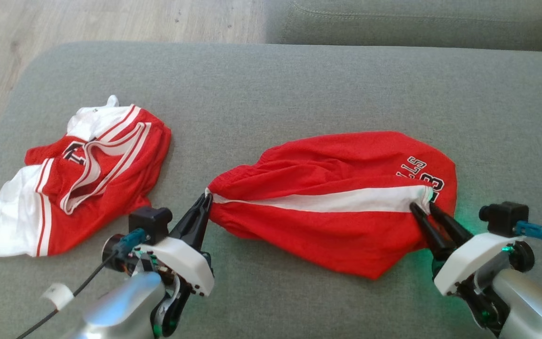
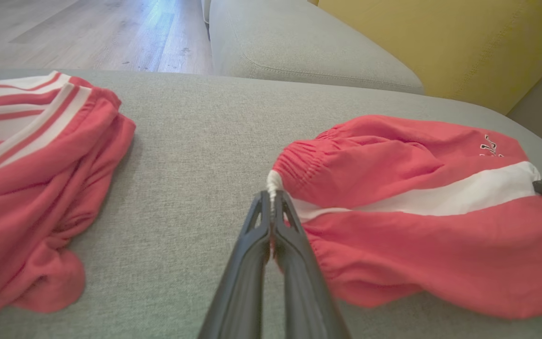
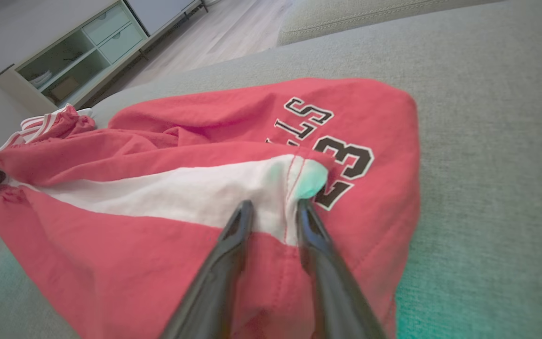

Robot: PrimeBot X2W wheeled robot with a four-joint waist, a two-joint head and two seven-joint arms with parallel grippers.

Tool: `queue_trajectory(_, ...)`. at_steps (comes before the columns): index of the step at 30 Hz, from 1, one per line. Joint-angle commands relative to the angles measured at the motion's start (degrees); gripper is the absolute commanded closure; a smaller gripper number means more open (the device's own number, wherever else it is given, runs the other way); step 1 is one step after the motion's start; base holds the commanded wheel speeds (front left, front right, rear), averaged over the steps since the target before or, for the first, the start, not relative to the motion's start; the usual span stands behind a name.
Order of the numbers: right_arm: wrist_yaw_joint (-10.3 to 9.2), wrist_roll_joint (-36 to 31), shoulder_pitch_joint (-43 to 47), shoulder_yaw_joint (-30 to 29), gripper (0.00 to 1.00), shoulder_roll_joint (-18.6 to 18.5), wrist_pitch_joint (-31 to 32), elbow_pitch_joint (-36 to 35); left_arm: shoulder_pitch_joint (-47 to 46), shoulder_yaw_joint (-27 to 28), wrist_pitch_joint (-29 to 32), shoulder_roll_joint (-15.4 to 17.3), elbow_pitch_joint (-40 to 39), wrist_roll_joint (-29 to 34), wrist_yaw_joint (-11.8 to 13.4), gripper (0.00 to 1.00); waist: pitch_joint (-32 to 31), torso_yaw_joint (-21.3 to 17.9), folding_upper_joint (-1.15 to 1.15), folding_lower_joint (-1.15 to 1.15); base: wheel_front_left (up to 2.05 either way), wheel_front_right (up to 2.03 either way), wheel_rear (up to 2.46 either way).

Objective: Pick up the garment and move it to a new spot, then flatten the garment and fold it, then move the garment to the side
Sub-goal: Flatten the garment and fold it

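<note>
We see red shorts (image 1: pixel 337 207) lying crumpled on a grey sofa cushion (image 1: pixel 271 84); our left pincer (image 1: pixel 207 200) is clamped tight on the waistband's white-stripe end; our right pincer (image 1: pixel 422 204) stands parted astride the stripe's hem end; a red-and-white jersey (image 1: pixel 78 179) lies well apart, leftward.

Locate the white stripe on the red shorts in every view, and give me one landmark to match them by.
Head view: white stripe centre-right, running between left gripper and right gripper.
Left wrist view: stripe right of centre, reaching toward the right edge.
Right wrist view: stripe centre-left, ending at the right gripper's tips.
Shared landmark: black-and-white lettering by the stripe's right-gripper end.
</note>
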Motion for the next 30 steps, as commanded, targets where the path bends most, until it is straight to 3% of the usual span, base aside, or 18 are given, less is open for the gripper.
queue_trajectory(1, 0.43, 0.44, -1.38, 0.99, 0.64, -1.34, -0.85, -0.56, -0.94, 2.77, -0.73, 0.97, -0.52, 0.4, -0.1, 1.0, -0.11, -0.01, 0.0, 0.0, 0.0, 0.0, 0.0)
queue_trajectory(2, 0.43, 0.54, -1.58, 1.7, 1.0, -1.43, -1.02, -0.23, -0.87, 2.9, -0.73, 0.89, -0.36, 0.49, -0.16, 1.0, -0.17, -0.01, 0.0, 0.0, 0.0, 0.0, 0.0)
queue_trajectory(11, 0.43, 1.45, -2.84, 3.62, 1.0, -2.35, -3.61, 0.63, -0.19, 4.67, -0.73, 0.76, -0.01, 1.93, -0.58, 1.0, -1.42, -0.81, 0.0, 0.0, 0.0, 0.0, 0.0)
queue_trajectory(20, 0.43, -2.65, -5.21, -7.53, 1.0, -6.07, -3.93, -6.96, -6.32, 7.72, -0.17, 2.06, -4.39, 4.29, 0.36, 1.0, -0.81, -3.98, 0.0, 0.0, 0.0, 0.0, 0.0)
queue_trajectory(24, 0.43, -7.27, -9.45, -16.04, 1.0, -7.63, -3.94, -11.43, -15.57, 8.48, 2.61, 2.52, -7.17, 6.56, 0.21, 1.0, 1.8, -6.35, 0.0, 0.0, 0.0, 0.0, 0.0)
queue_trajectory(30, 0.43, -13.44, -22.56, -21.7, 1.0, -11.63, -3.94, -13.67, -34.11, 9.88, 7.82, 1.28, -8.55, 10.27, -1.92, 1.0, 8.43, -8.93, 0.0, 0.0, 0.0, 0.0, 0.0)
